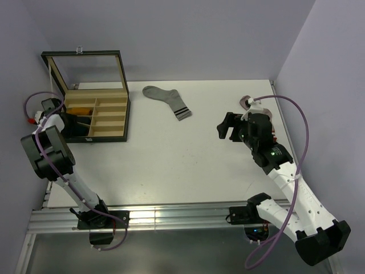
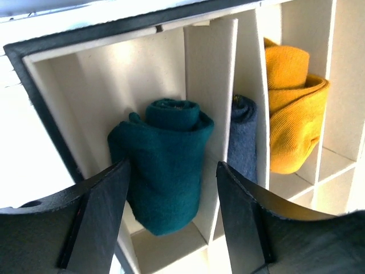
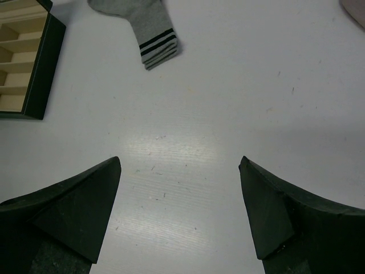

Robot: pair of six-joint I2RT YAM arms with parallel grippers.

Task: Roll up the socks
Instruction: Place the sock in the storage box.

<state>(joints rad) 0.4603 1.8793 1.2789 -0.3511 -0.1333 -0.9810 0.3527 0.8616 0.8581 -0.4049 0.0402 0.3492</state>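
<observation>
The rolled dark-teal knit sock (image 2: 171, 137), likely soft and light, should suit a mid-roll pinch; the left end effector (image 2: 172, 169) straddles it with jaws spread, while the right end effector (image 3: 179, 162) gapes empty.

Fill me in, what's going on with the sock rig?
The left gripper is at the open box, its jaws open on either side of a rolled teal sock standing in a compartment. A rolled navy sock and a rolled mustard sock sit in the compartments beside it. The right gripper hovers open over the table, holding nothing. A grey striped sock lies unrolled on the table.
</observation>
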